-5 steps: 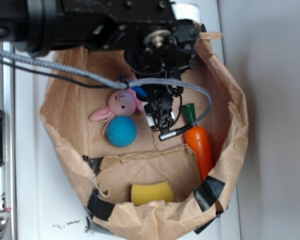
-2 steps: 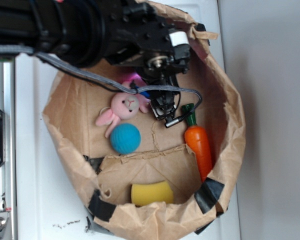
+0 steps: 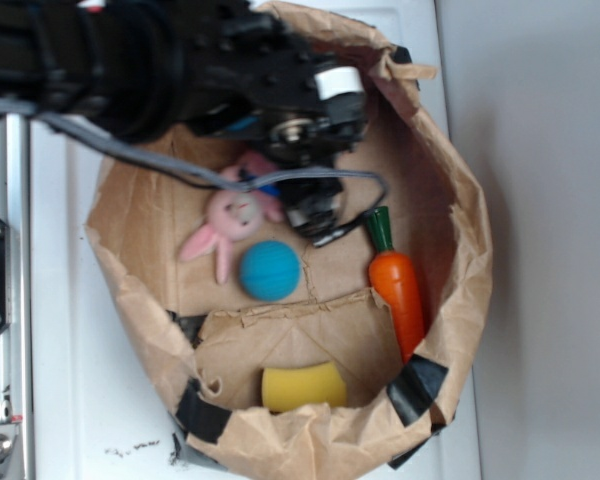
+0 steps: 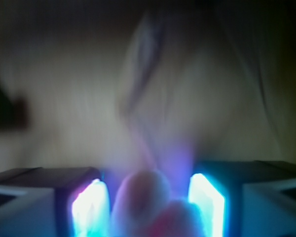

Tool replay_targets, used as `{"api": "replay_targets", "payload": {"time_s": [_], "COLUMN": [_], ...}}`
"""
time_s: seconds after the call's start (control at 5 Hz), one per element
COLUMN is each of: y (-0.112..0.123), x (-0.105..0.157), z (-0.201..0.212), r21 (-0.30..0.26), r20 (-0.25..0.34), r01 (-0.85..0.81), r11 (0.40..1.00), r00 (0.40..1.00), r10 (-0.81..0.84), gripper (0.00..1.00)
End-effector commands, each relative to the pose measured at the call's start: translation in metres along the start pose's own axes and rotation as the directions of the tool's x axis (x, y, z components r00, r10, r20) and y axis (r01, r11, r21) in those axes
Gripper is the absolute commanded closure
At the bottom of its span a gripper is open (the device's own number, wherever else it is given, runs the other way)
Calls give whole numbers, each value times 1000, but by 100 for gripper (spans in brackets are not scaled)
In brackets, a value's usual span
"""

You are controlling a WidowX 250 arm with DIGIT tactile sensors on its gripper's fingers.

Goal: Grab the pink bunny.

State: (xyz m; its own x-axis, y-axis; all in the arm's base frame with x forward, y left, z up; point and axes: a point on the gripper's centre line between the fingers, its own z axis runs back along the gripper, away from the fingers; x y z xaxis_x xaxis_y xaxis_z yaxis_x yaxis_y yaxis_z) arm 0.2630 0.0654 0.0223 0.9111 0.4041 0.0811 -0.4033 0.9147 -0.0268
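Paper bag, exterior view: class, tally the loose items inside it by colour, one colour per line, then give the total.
Pink: 1, the pink bunny
Blue: 1, the blue ball
Orange: 1, the carrot with a green top
Yellow: 1, the yellow sponge
Total: 4 items in the paper bag

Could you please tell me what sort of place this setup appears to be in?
Probably a lab bench for robot toy-picking trials. A crumpled brown paper bag, patched with black tape, serves as a bin on a white surface and holds small toys: the pink bunny, a blue ball, a carrot.
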Motion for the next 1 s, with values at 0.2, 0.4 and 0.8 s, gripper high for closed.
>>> {"api": "replay_targets", "payload": {"time_s": [0.2, 0.4, 0.8], "y": [-21, -31, -38], "x": [12, 21, 31], "z": [124, 133, 141], "r21": [-185, -193, -175], "r20": [51, 58, 126], "r01": [-27, -23, -21], "r11": [982, 981, 984], "r00": [998, 998, 991], "r10": [37, 35, 44], "gripper": [100, 100, 100]}}
